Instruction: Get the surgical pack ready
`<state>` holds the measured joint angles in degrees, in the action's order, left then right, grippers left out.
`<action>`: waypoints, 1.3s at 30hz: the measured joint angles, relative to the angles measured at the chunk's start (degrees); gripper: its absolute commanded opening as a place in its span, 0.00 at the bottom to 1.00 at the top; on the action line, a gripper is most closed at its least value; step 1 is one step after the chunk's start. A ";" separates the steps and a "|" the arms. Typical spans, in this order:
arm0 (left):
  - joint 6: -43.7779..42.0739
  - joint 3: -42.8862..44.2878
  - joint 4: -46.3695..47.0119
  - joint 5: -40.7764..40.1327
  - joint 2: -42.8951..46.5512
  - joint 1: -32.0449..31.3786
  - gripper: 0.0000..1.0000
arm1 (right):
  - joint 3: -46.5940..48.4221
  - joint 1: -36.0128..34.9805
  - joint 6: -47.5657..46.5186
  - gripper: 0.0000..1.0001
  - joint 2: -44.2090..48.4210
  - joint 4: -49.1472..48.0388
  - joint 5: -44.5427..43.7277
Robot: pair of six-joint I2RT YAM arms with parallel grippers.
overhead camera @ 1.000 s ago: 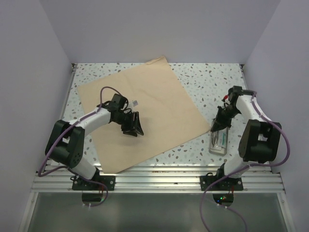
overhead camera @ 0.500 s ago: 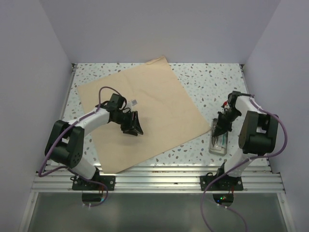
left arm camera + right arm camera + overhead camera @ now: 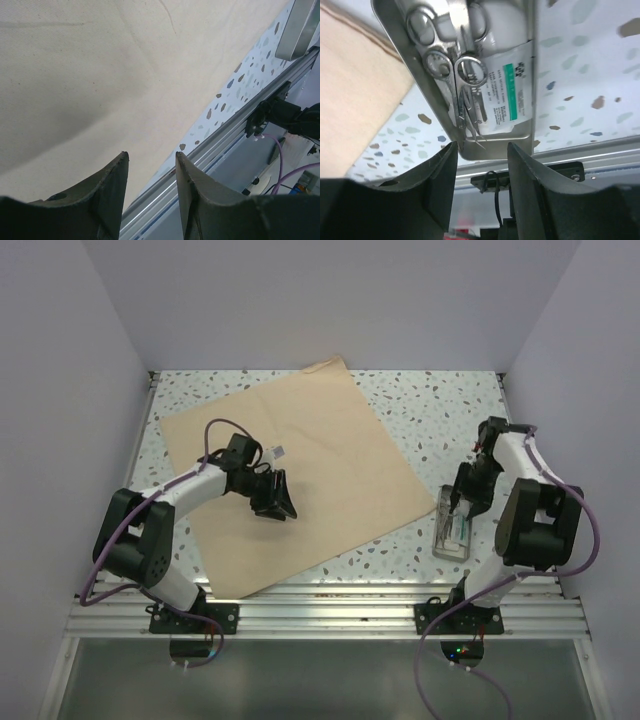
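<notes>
**Position of the work.** The surgical pack lies unfolded and flat, corner-on, across the centre and left of the surface. Nothing has been set on it.

**Left tool**. It sits low over the sheet's lower middle, jaws parted with nothing between them. It does not touch the paper.

**Right tool**. Jaws are spread and empty, poised over the metal tray at the lower right of the overhead view, just beside the sheet's right corner. The tray holds scissors and a white packet.

**Step in hand.** In my judgement this is loading: the tray has yet to go onto the sheet.

**Next move.** I should lower the right tool, close on the tray's end wall rather than the loose instruments, then carry it level to the sheet's centre.
</notes>
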<state>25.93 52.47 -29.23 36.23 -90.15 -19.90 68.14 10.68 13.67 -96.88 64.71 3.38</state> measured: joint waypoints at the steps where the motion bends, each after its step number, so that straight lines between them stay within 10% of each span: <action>1: -0.04 -0.15 0.17 0.07 0.00 0.00 0.46 | 0.94 0.00 0.44 0.46 0.76 0.15 -1.42; 39: -0.13 -1.49 -1.77 -1.99 2.95 0.00 0.45 | 2.23 3.26 -0.63 0.00 -10.75 -5.38 -11.54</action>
<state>25.80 50.98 -31.00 34.24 -87.20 -19.90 70.37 13.93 13.04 -107.63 59.33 -8.16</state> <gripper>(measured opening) 0.455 0.028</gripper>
